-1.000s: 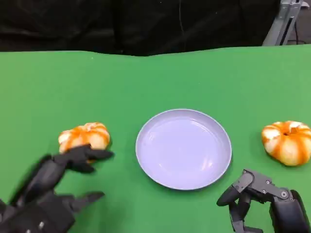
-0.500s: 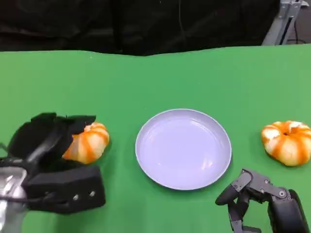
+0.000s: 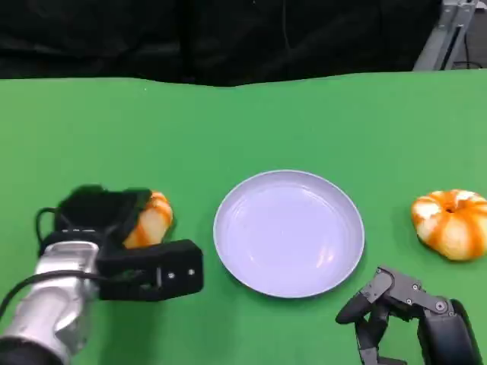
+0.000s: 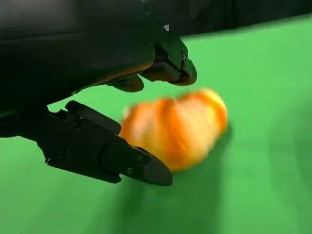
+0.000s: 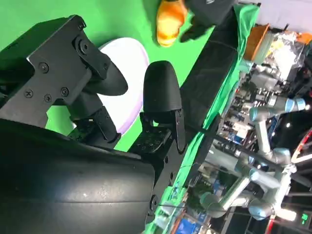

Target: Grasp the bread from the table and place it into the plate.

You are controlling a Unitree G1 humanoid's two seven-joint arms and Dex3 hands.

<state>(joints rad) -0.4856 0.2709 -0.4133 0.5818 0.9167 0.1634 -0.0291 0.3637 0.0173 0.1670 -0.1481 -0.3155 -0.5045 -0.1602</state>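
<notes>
While left hand (image 3: 103,217) cups ridged glossy bread (image 3: 150,219), round smooth plate (image 3: 288,232) nearby

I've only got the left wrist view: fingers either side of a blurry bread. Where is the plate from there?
Observer: In the head view the plate lies mid-table, to the robot's right of the left hand and its bread.
Operator: Is there anything in the plate?
Observer: No, nothing lies in it.
Operator: What about the other hand?
Observer: The right hand sits at the near edge, on the plate's right, with its fingers curled on nothing. A second bread lies on the table beyond it.
</notes>
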